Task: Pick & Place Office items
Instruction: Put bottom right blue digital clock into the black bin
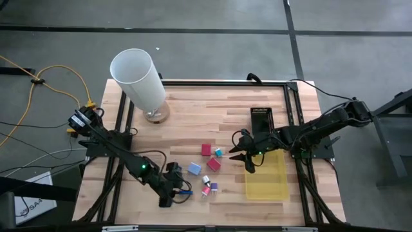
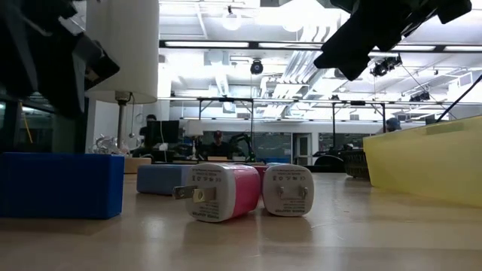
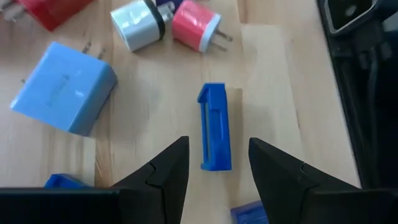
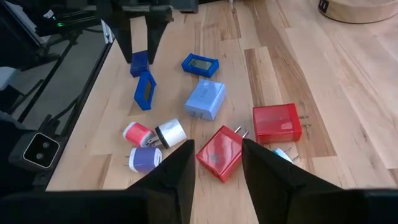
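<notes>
The office items lie loose on the wooden table: two red blocks point(image 4: 277, 123) point(image 4: 219, 153), a light blue block point(image 4: 205, 99), pink point(image 4: 137, 132), white point(image 4: 170, 132) and purple point(image 4: 144, 158) plugs, and flat blue pieces point(image 4: 200, 64). One narrow blue piece point(image 3: 214, 127) stands on its long edge. My left gripper point(image 3: 217, 142) is open above it, a finger showing on either side with a gap to each. My right gripper point(image 4: 216, 144) hovers open to the right of the red blocks, beside the yellow tray point(image 1: 265, 175).
A tall white cylinder point(image 1: 138, 80) stands on a round base at the table's far left. A black flat object point(image 1: 261, 119) lies beyond the tray. A dark metal frame point(image 1: 122, 109) runs along the table's edges. Bare wood lies between the cylinder and the items.
</notes>
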